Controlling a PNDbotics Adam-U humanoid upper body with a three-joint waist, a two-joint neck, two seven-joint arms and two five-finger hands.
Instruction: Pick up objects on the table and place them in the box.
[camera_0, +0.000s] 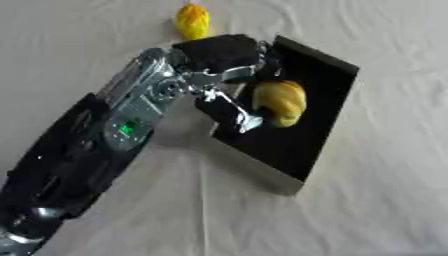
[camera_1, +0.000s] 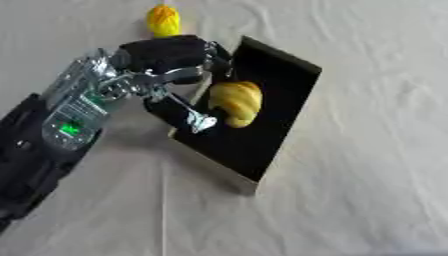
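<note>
Left hand at the box with a croissant, one yellow piece left outside.

The white cloth-covered table (camera_0: 385, 200) carries a shallow black rectangular box (camera_0: 302, 145) with pale side walls, set askew. The robot's black and silver left hand (camera_0: 229, 85) reaches over the box's near-left wall, thumb and fingers curled about a golden-yellow croissant-shaped pastry (camera_1: 236, 102) that sits over the box's dark floor; whether it already rests there I cannot tell. A small yellow-orange rounded object (camera_0: 192, 21) lies on the cloth just beyond the hand, outside the box. The right hand does not show. Likely risk: pulling the fingers back could drag the pastry over the low wall or nudge the box.
</note>
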